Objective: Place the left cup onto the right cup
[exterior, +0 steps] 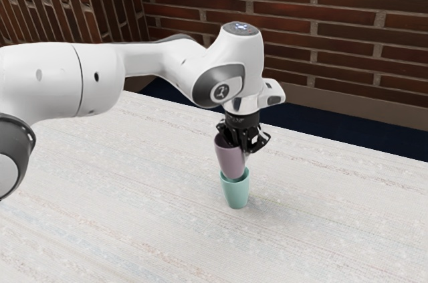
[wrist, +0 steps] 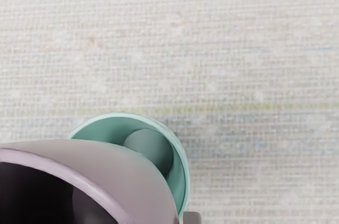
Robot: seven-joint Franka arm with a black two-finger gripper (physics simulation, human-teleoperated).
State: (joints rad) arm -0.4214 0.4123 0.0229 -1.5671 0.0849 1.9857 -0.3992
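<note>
A mauve cup (exterior: 230, 159) hangs upright under my black gripper (exterior: 239, 144), which is shut on its rim. Its base dips into the mouth of a teal cup (exterior: 236, 191) standing upright on the table. In the wrist view the mauve cup (wrist: 90, 181) looms just under my hand, with the teal cup (wrist: 159, 144) partly covered beneath it, its inside bottom still visible.
The pale woven tabletop (exterior: 134, 196) spreads out around both cups. A brick wall (exterior: 321, 22) runs behind the table, with a dark strip of floor (exterior: 348, 126) past the table's far edge.
</note>
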